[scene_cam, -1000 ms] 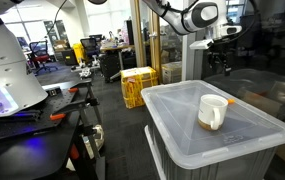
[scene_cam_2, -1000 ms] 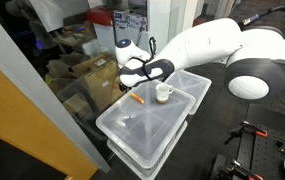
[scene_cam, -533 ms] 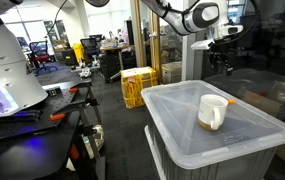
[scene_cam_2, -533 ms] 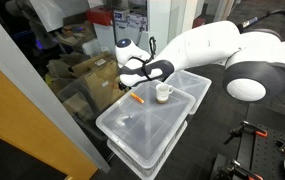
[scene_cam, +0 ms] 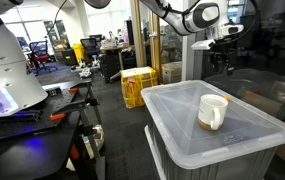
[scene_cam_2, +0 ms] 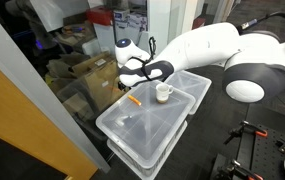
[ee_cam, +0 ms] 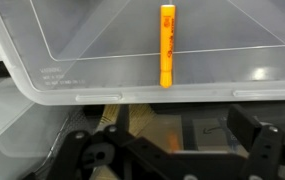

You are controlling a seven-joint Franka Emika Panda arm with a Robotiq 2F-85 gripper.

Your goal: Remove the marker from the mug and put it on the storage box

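Note:
The orange marker (ee_cam: 167,45) lies flat on the lid of the translucent storage box (ee_cam: 72,60), near its edge. It also shows in an exterior view (scene_cam_2: 136,99). The cream-white mug (scene_cam: 213,110) stands upright on the same lid, handle toward the camera, a short way from the marker; it also shows in an exterior view (scene_cam_2: 163,93). My gripper (ee_cam: 167,150) is open and empty. It hangs above and just beyond the box edge by the marker, clear of it, in both exterior views (scene_cam: 219,62) (scene_cam_2: 131,82).
The storage box (scene_cam: 182,145) (scene_cam_2: 142,135) sits on a second similar bin. Yellow crates (scene_cam: 137,85) stand on the floor behind. A workbench with tools (scene_cam: 32,105) is nearby. Cardboard boxes (scene_cam_2: 87,75) lie beyond the glass partition.

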